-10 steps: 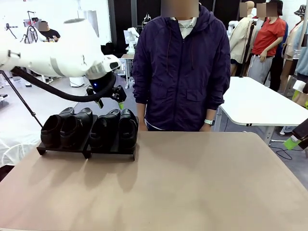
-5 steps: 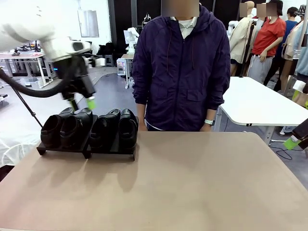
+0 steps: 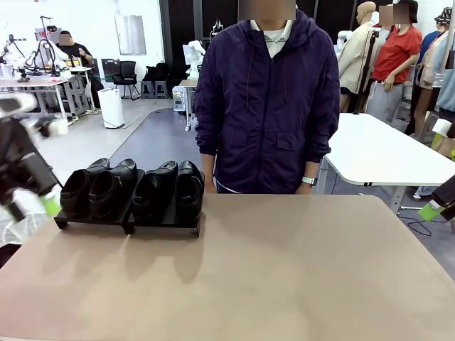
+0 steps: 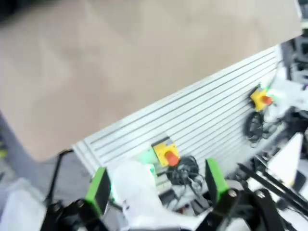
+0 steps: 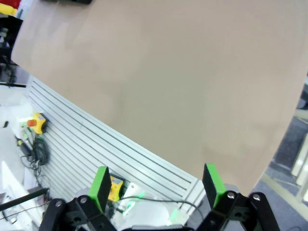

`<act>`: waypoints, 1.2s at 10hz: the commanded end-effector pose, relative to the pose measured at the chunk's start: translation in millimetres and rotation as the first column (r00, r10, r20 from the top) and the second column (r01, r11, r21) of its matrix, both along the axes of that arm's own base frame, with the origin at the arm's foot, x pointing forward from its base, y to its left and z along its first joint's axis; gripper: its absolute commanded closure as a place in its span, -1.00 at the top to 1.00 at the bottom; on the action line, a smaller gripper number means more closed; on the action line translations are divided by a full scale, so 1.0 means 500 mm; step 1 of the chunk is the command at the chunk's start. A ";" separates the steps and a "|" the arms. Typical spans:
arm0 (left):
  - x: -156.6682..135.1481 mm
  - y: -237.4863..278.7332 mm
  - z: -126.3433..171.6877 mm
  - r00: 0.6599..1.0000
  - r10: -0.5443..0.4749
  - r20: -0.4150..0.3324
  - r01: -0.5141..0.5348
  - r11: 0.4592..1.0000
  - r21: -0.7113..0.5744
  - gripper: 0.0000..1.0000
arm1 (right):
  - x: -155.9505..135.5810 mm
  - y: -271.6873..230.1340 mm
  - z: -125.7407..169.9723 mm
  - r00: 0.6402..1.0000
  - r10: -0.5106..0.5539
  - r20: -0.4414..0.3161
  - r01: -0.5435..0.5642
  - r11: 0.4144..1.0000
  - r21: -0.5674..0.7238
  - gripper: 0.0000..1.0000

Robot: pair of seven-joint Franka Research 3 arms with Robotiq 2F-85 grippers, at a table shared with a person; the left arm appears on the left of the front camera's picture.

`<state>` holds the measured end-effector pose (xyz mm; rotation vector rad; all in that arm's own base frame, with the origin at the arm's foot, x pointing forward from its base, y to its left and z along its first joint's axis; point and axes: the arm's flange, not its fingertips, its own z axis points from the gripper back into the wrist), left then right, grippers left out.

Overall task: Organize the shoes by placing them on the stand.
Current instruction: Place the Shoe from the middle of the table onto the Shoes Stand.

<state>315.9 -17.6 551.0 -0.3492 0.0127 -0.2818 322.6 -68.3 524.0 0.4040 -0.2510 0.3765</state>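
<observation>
All four shoes (image 3: pixel 131 188) sit on the stand (image 3: pixel 128 222), left of centre; my left gripper (image 4: pixel 158 185) and right gripper (image 5: pixel 157 185) hang open, empty—only parking them remains, I judge.

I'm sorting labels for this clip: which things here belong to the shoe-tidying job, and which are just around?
Job:
- four black shoes, lined up on the stand
- the stand
- left gripper, open, off the table's left edge
- right gripper, open

Around:
- person in a purple jacket
- white table behind
</observation>
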 end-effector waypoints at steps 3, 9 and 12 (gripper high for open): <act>0.000 0.000 0.000 1.000 0.000 0.000 0.000 1.000 0.000 1.00 | 0.002 -0.001 0.010 1.000 -0.012 -0.009 0.012 1.000 -0.007 1.00; 0.000 0.000 0.000 1.000 0.000 0.000 0.000 1.000 0.000 1.00 | 0.002 -0.001 0.010 1.000 -0.012 -0.009 0.012 1.000 -0.007 1.00; 0.000 0.000 0.000 1.000 0.000 0.000 0.000 1.000 0.000 1.00 | 0.002 -0.001 0.010 1.000 -0.012 -0.009 0.012 1.000 -0.007 1.00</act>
